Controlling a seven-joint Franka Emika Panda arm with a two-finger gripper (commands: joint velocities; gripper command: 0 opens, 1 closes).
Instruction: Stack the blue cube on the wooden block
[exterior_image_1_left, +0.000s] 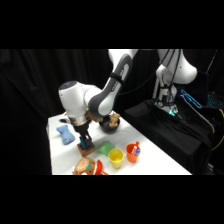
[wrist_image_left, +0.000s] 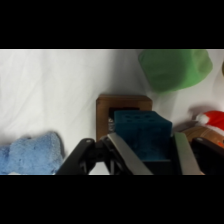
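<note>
Blue cube (wrist_image_left: 141, 134) just above wooden block (wrist_image_left: 111, 108) (between the jaws)

The white arm bends down from the top centre of the side view to left of centre, its wrist pointing straight down over the counter (exterior_image_1_left: 150, 150). The gripper (exterior_image_1_left: 85, 143) hangs at lower left of centre. In the wrist view its jaws stand apart, closed against the sides of the blue cube (wrist_image_left: 145, 134).

You see the blue cube (wrist_image_left: 142, 135) between the gripper (wrist_image_left: 150, 157) fingers, held just above the wooden block (wrist_image_left: 107, 112); a green piece (wrist_image_left: 172, 67) lies far right.
</note>
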